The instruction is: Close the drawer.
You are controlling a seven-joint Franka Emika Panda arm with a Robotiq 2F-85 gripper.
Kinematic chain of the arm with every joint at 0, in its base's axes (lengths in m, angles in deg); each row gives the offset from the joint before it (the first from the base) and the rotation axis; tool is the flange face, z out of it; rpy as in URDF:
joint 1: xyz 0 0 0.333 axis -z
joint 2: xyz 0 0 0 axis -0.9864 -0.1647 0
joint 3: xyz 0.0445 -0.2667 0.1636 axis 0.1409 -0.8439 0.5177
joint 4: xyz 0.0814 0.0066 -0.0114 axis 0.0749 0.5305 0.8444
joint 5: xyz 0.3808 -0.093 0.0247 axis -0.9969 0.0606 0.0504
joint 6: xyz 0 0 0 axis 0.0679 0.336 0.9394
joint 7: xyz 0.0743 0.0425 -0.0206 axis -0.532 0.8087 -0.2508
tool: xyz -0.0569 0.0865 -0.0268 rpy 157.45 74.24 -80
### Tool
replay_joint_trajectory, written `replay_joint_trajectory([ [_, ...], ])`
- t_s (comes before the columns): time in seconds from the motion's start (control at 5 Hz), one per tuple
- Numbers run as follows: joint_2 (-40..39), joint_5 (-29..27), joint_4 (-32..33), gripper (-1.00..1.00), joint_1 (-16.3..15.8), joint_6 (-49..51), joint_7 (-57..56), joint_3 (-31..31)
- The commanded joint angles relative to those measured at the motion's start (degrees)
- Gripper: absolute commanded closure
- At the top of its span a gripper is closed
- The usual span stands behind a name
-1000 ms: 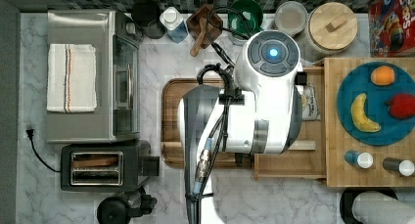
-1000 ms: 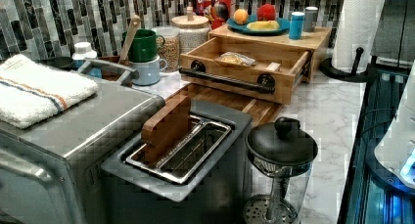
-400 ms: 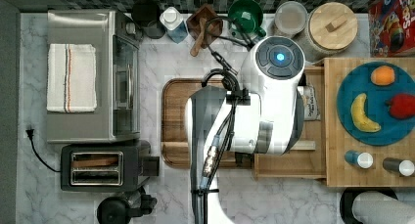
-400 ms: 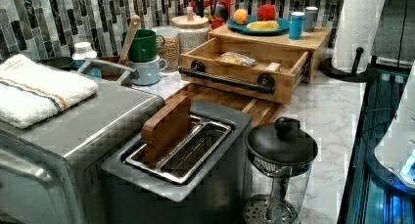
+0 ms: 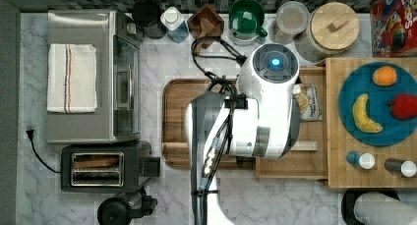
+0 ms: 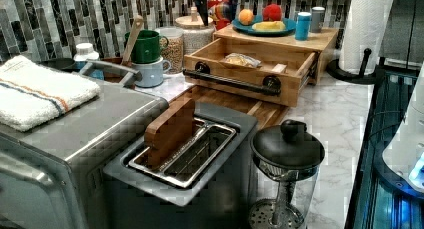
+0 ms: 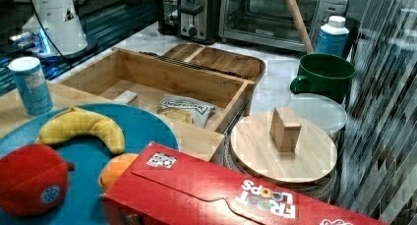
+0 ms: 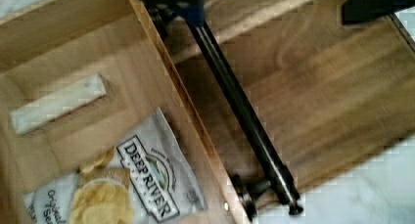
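The light-wood drawer point(image 5: 309, 158) stands pulled out from under the slab top point(image 5: 344, 178) that carries the blue plate point(image 5: 378, 104). My arm point(image 5: 255, 117) covers much of it from above. Its front carries a black bar handle point(image 6: 232, 82). Inside lie a chip bag point(image 8: 142, 185) and a small wood block point(image 8: 58, 104). In the wrist view my gripper point(image 8: 279, 4) is open above the drawer front, one finger point(image 8: 181, 1) right over the handle point(image 8: 244, 121), the other out over the dark brown board point(image 8: 333, 97). The drawer point(image 7: 162, 77) also appears open in the right view.
The dark board point(image 5: 174, 122) lies in front of the drawer. A toaster point(image 5: 105, 172), toaster oven point(image 5: 93, 75) and French press point(image 6: 287, 154) stand beyond it. Mugs point(image 5: 247, 16), a lidded jar point(image 5: 334, 31), a cereal box point(image 7: 236, 195) and a paper towel roll point(image 6: 367, 29) crowd the surroundings.
My arm's upper body has shifted slightly over the drawer front in the top view. The drawer stays open at the same place.
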Motion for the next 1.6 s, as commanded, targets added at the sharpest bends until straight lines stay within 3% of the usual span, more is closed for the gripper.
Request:
replay_joint_trajectory([
  [0.2, 5.27, 2.1, 6.68, 1.0, -6.05, -2.88, -7.57, 5.29],
  [0.6, 3.09, 1.64, 12.1, 1.0, -5.15, -10.89, -12.06, 6.42],
  [1.2, -7.68, 4.03, 15.11, 1.0, -1.83, -25.52, -14.69, 5.72],
  [1.6, -7.67, 6.1, 17.75, 1.0, -0.88, -29.47, -16.5, 5.88],
])
